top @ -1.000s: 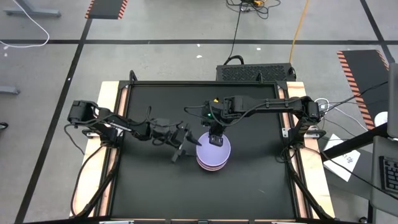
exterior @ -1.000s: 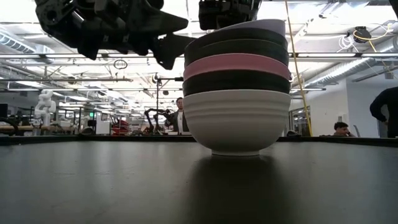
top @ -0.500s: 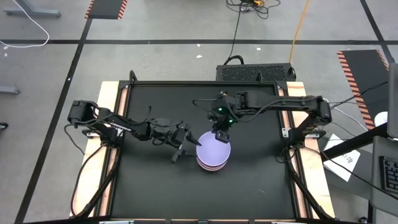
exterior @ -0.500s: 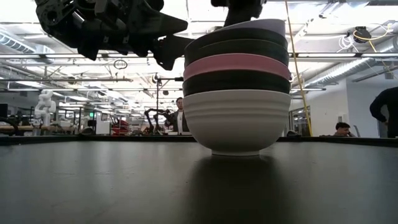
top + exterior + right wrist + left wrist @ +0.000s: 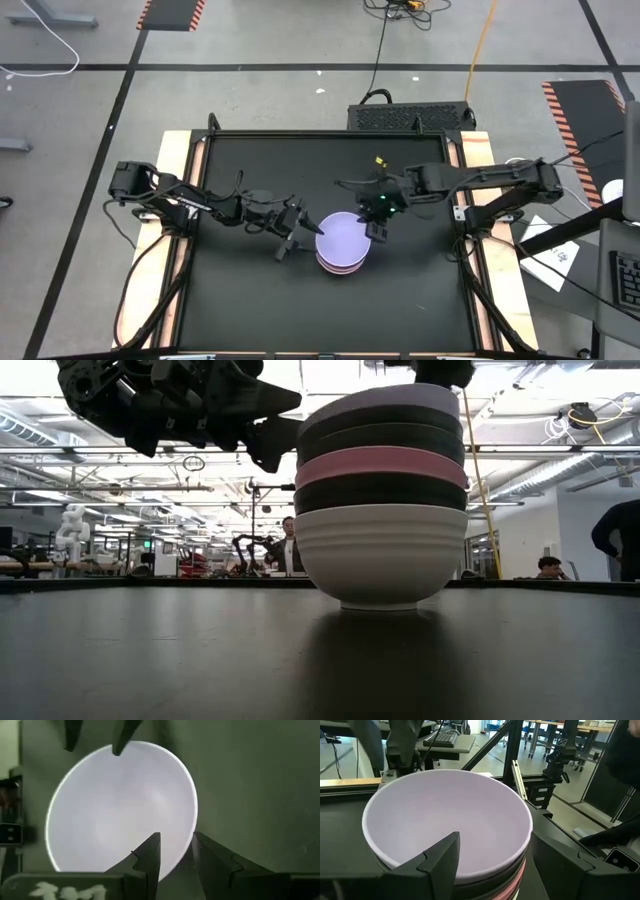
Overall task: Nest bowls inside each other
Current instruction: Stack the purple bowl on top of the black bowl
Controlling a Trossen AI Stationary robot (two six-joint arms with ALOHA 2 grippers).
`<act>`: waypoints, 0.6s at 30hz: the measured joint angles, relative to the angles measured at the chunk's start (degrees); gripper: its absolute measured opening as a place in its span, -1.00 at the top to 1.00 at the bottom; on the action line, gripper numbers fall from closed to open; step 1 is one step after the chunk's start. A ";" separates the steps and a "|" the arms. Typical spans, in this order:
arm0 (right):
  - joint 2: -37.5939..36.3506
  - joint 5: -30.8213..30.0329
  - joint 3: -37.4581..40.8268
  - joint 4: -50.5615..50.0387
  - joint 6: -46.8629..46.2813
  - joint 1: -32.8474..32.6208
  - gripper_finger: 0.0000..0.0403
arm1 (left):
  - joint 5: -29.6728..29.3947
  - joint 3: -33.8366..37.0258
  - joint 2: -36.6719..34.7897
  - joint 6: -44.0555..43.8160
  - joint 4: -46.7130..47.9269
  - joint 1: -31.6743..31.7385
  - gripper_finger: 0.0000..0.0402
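Six bowls stand nested in one stack [image 5: 343,247] at the table's middle. The white bowl [image 5: 380,550] rests on the table, then black, pink [image 5: 380,465] and two black. The pale lavender bowl [image 5: 445,815] sits on top, slightly tilted. My left gripper [image 5: 300,238] is open at the stack's left side. One finger [image 5: 440,862] is over the lavender bowl's rim and the other is outside. My right gripper [image 5: 377,232] is open and empty, just right of the stack and above its top [image 5: 440,370].
The black table top [image 5: 240,300] lies bare around the stack, with wooden side rails [image 5: 175,260] at left and right. In the low view, people and desks show in the room behind the table.
My right gripper has gone from over the stack's far rim toward the table's right edge and now hangs beside the stack. The lavender bowl stays on top. My left gripper has kept still.
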State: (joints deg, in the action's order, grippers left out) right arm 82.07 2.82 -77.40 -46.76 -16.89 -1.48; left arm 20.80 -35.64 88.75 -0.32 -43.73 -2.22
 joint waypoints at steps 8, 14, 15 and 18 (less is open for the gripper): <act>-7.47 0.10 9.36 8.88 -1.05 -0.70 0.47 | -0.04 0.00 -0.04 -0.44 -0.52 0.25 -0.22; -8.49 0.02 12.08 11.52 -0.94 -3.56 0.47 | -0.09 0.00 -0.05 -1.31 -0.51 1.28 -0.22; -8.51 -0.04 12.55 12.21 -0.92 -4.34 0.47 | -0.09 0.00 -0.06 -1.27 -0.49 1.38 -0.22; -8.49 -2.83 14.22 13.49 -1.08 -6.65 0.47 | -0.09 0.00 -0.06 0.10 -0.49 1.46 -0.22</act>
State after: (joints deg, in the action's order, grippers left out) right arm 73.58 -0.01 -63.19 -33.27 -17.97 -8.12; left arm 20.71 -35.64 88.69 -0.22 -44.23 -0.75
